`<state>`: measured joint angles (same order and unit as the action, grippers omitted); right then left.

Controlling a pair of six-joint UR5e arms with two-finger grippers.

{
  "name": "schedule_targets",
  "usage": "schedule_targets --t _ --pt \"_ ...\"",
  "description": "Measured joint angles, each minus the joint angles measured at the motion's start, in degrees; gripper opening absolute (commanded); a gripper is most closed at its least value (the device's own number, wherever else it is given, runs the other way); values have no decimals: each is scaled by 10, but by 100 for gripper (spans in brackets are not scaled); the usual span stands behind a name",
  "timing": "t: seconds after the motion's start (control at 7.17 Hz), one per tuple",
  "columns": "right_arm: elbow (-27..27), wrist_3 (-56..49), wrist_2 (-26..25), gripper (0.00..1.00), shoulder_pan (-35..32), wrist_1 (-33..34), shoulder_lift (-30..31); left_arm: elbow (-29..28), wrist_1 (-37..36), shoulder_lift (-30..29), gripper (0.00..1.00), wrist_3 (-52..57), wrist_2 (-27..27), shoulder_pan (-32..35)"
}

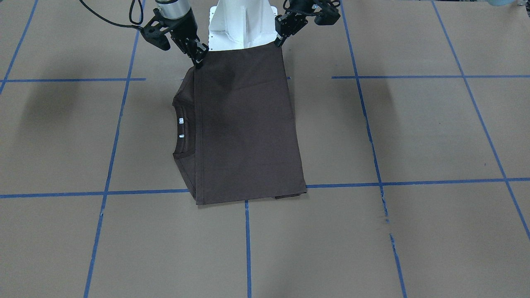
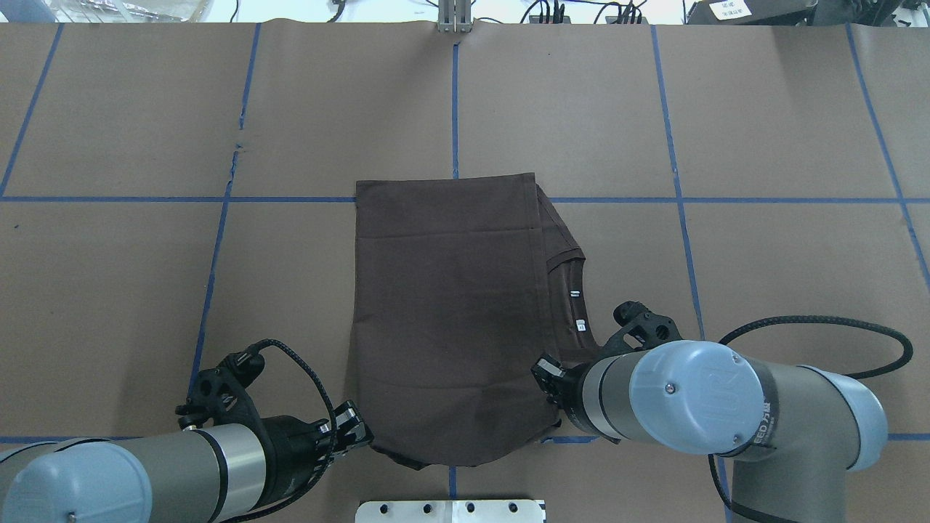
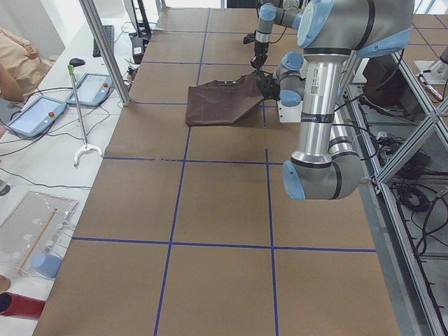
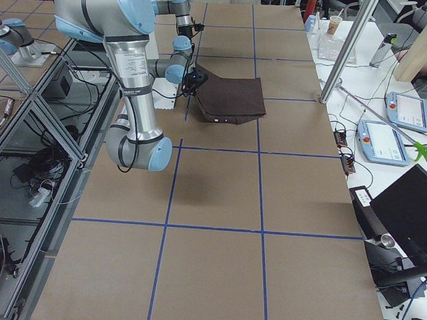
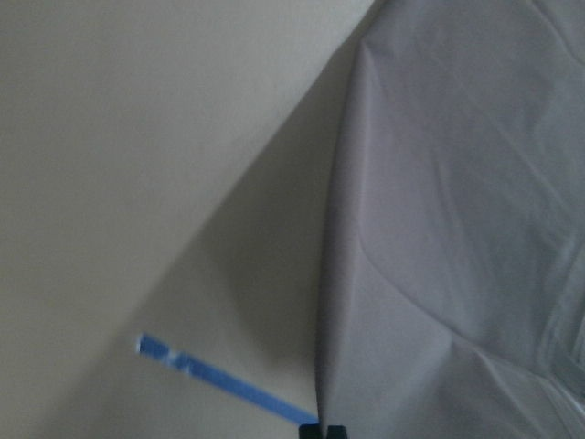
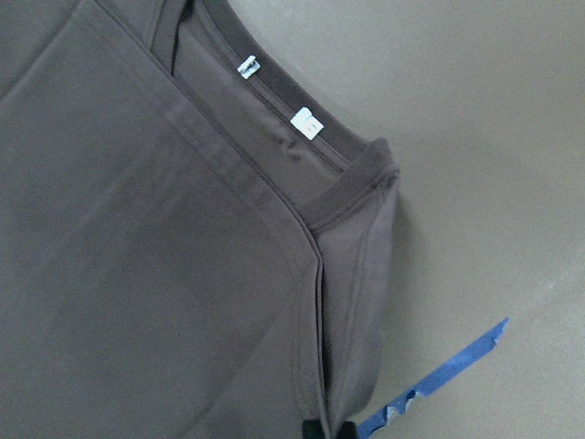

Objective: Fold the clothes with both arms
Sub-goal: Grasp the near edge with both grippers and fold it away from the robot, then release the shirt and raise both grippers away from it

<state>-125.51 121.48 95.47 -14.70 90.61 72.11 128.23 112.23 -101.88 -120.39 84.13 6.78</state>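
Nearest the robot's base, the left gripper (image 1: 279, 40) and right gripper (image 1: 199, 61) are each clamped on a corner of the T-shirt (image 1: 248, 132), lifting that edge. Both arms reach forward, low over the table (image 1: 414, 132). Farther out, the folded shirt lies flat, with its collar (image 1: 182, 129) on the right arm's side.

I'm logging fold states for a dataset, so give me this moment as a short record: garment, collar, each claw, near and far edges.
garment: dark brown T-shirt, folded into a rectangle
collar: sticks out on the robot's right side, white tags showing
left claw: shut on one near corner
right claw: shut on the other near corner
near edge: raised off the table
far edge: lying flat on the table
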Motion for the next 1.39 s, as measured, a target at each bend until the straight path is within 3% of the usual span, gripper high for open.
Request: schedule_targets --t 0.56,1.26,1.39 --pt "73 -63 38 0 -115 -4 -61 -87 -2 -99 0 129 5 139" --pt "188 -85 68 3 -182 -38 -127 -178 6 -136 0 222 5 217" --pt "230 -86 79 8 -195 -76 -137 -215 10 -157 11 238 5 233"
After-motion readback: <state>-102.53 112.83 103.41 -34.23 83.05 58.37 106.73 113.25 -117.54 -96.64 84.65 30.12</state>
